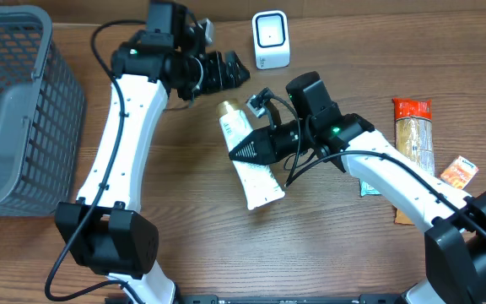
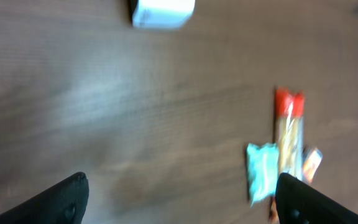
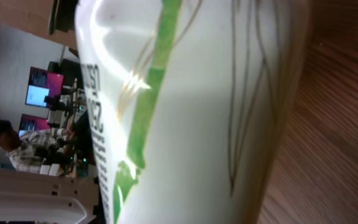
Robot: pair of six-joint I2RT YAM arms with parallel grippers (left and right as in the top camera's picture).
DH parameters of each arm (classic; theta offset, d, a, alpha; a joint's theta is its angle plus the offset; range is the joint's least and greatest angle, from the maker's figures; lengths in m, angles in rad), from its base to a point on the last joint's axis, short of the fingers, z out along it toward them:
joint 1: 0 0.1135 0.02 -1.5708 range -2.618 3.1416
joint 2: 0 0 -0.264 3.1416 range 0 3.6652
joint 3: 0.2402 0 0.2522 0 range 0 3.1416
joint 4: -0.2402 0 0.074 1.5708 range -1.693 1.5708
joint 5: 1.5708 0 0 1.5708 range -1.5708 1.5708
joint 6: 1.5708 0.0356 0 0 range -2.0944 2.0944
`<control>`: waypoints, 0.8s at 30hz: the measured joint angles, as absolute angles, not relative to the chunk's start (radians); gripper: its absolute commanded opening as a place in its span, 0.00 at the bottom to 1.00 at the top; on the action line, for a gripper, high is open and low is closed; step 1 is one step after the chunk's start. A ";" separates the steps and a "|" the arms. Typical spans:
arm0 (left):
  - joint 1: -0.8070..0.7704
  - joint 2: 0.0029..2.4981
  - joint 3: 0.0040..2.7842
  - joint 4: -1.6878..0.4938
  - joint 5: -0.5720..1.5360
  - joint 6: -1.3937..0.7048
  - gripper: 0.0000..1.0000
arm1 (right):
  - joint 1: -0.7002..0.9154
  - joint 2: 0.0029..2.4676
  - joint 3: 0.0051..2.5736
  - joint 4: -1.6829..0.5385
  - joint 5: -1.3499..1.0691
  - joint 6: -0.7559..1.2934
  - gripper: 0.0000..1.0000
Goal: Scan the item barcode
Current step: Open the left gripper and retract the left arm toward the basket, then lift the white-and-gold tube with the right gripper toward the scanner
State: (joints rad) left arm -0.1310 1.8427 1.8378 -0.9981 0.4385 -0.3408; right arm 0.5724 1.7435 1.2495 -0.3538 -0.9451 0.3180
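Overhead, the white tube (image 1: pixel 258 181) is clamped by the right gripper (image 1: pixel 251 148), below-left of the scanner (image 1: pixel 271 40); the left gripper (image 1: pixel 226 69) is spread wide beside the scanner. The barcode could be missed if the tube is tilted away

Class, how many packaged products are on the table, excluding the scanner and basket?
4: white tube at centre; red-topped pack at right; orange packet beside it; teal sachet partly under the right arm. More may be hidden.
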 measured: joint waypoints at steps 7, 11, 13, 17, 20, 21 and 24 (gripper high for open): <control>-0.016 1.843 1.839 -0.953 0.450 -0.408 0.91 | 0.573 1.744 1.250 -0.305 -1.031 0.309 0.13; 0.083 1.843 1.839 -1.001 0.452 -0.413 0.92 | 0.538 1.743 1.250 -0.298 -1.132 0.302 0.13; 0.131 1.843 1.839 -1.029 0.453 -0.411 0.93 | 0.508 1.735 1.250 -0.310 -1.164 0.302 0.13; 0.222 1.843 1.839 -1.071 0.453 -0.385 0.96 | 0.456 1.676 1.250 -0.337 -1.187 0.302 0.14; 0.271 1.843 1.839 -1.083 0.453 -0.371 1.00 | 0.448 1.608 1.250 -0.340 -1.202 0.302 0.16; 0.284 1.843 1.839 -1.085 0.453 -0.366 1.00 | 0.449 1.584 1.250 -0.340 -1.210 0.302 0.16; 0.305 1.843 1.839 -1.085 0.447 -0.363 1.00 | 0.453 1.505 1.250 -0.339 -1.258 0.302 0.16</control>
